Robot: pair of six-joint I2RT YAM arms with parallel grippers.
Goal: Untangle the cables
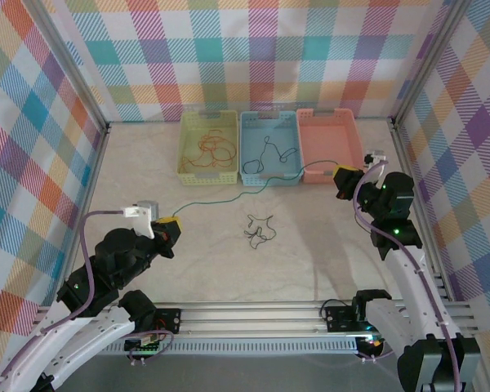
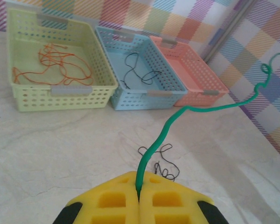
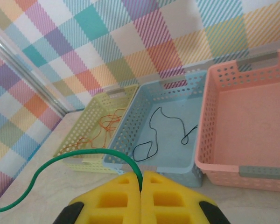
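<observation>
My left gripper (image 1: 170, 228) is clamped shut on one end of the green cable (image 1: 220, 198); in the left wrist view the strand comes up out of the seam between the two yellow pads. My right gripper (image 1: 344, 176) is closed just as tightly on the other end, and the green strand arcs away from its pads to the left.

My left arm (image 1: 118, 261) is folded at the elbow, its forearm stretched high over the surface (image 1: 310, 253), and its gripper points toward the blue basket (image 2: 140, 98) from well short of it, to the near left. My right arm (image 1: 396, 245) rises from its base and reaches forward. Its gripper is off the blue basket's near right side, close to the near wall of the pink basket (image 1: 331, 119).

Between the grippers the green cable hangs in a shallow curve and runs close past the near wall of the blue basket. A black cable (image 1: 265, 155) lies looped inside that basket. The loose black cable (image 1: 260, 230) sits in a small tangle on the surface, in front of the blue basket and apart from it. In the yellow basket (image 1: 184, 151), which adjoins the blue basket on its left, lies the orange cable (image 1: 211, 149), loosely coiled. The pink basket adjoins the blue basket on its right.
</observation>
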